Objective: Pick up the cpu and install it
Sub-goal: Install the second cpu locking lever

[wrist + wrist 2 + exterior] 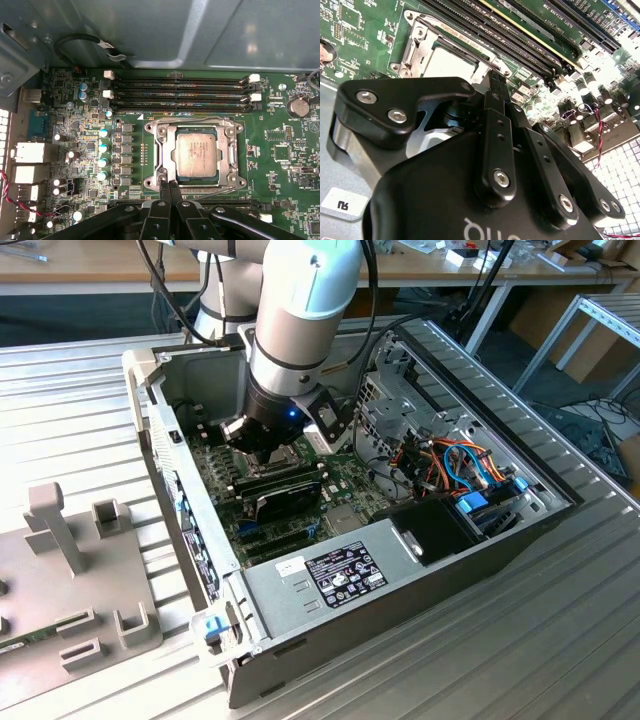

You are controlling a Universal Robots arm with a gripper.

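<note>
The cpu (pixel 196 155) is a small silver-grey square lying flat in its socket on the green motherboard (pixel 280 150). The metal socket frame (pixel 160 150) surrounds it. In the second wrist view the cpu (pixel 447 62) is a pale square just beyond the fingertips. My gripper (pixel 169 186) is shut, its two black fingers pressed together with nothing between them. Its tips sit at the edge of the socket frame, beside the cpu's corner. In the exterior view the gripper (pixel 262 452) reaches down into the open computer case, over the board.
Several long black memory slots (pixel 180 92) run beside the socket. A row of capacitors (pixel 103 155) stands on its other side. In the case are a power supply (pixel 340 575) and a bundle of cables (pixel 450 465). A grey fixture (pixel 70 570) stands at the exterior view's left.
</note>
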